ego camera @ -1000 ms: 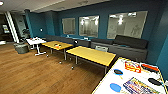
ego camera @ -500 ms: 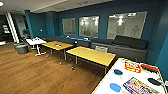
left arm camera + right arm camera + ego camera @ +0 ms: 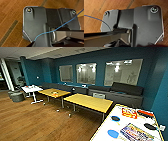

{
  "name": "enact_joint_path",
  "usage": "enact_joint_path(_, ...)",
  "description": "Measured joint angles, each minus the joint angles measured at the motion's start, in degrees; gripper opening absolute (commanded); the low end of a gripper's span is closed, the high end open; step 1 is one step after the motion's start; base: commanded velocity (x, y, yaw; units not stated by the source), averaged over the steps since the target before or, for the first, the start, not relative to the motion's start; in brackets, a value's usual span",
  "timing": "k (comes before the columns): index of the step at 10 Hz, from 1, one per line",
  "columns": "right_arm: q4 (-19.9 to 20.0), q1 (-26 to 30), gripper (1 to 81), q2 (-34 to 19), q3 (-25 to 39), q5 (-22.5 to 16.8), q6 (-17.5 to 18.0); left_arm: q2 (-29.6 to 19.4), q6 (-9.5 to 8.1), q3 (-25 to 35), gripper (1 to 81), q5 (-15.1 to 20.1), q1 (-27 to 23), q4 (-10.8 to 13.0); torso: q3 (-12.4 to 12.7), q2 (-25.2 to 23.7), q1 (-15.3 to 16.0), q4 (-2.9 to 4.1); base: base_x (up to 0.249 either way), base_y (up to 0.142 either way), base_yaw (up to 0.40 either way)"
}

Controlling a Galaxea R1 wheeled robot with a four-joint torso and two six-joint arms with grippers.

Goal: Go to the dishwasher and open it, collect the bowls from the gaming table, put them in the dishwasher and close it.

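From the head view, the gaming table [image 3: 110, 127] with its plain white top sits at the near right corner of the room, edged in yellow. On it lie a blue bowl [image 3: 113, 133] nearest the camera, a black bowl [image 3: 115, 118] a little further along the top, and another black bowl [image 3: 150, 126] toward the table's far side. A red object [image 3: 145, 113] lies at the far end, just beside an orange-and-white packet [image 3: 129, 113], and a colourful flat box [image 3: 135, 133] rests between the blue bowl and the second black one. Beyond the gaming table stand two yellow-topped tables [image 3: 87, 102], then a small white table [image 3: 32, 89]. A grey sofa [image 3: 117, 93] runs along the blue wall [image 3: 100, 57] behind them.

In the left wrist view, wooden floor [image 3: 10, 18] lies beneath the robot's dark plate, crossed by a blue cable [image 3: 65, 23]. Whether the left gripper is released or clenched cannot be told.

The right wrist view likewise looks down on wood planks [image 3: 95, 10]; the right gripper's state cannot be told either.
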Motion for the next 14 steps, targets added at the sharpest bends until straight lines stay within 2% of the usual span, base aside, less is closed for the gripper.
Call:
enact_joint_path(3, 0.01, -0.22, 81.1, 0.24, -0.05, -0.55, 0.02, -0.16, 0.00, -0.13, 81.1, -0.37, -1.33, 0.00, 0.00, 0.00, 0.00, 0.00, 0.000, 0.000, -0.400)
enact_joint_path(9, -0.02, -0.06, 81.1, 0.22, -0.11, -0.57, 0.02, -0.05, 0.00, -0.09, 81.1, -0.20, -0.78, 0.00, 0.00, 0.02, 0.02, 0.00, 0.000, 0.000, -0.388)
enact_joint_path(14, -0.05, -0.06, 81.1, 0.24, -0.11, -0.52, 0.00, -0.07, -0.02, -0.09, 81.1, -0.20, -0.89, 0.00, 0.00, 0.02, 0.02, 0.00, 0.000, -0.015, -0.223)
